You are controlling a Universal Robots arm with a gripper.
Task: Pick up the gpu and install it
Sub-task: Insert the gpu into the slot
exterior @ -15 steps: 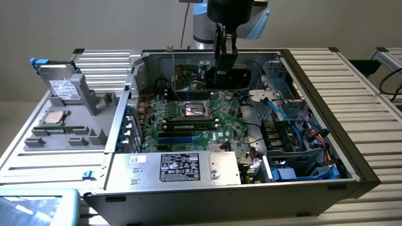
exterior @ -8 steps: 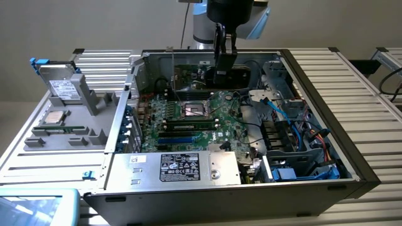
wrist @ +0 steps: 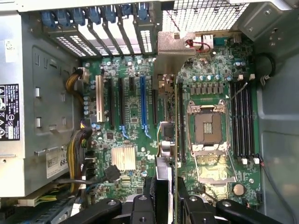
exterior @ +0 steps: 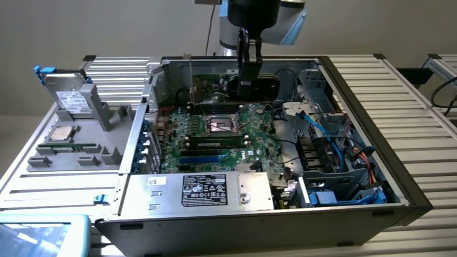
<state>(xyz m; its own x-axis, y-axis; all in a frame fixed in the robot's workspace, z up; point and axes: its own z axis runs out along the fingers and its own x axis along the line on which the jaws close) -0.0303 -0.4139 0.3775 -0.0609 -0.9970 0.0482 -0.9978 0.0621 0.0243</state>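
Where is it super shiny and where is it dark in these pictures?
Wrist view: light glares white through the vent grille, and the gpu's bracket gleams. Exterior view: the computer case is dim inside, while the ribbed table is evenly lit.

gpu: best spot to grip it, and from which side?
The upper long edge, from straight above. The gpu stands on edge over the motherboard, so its thin flat faces suit the end effector pinching across them, as it does now. That probably leaves the silver bracket and lower edge free.
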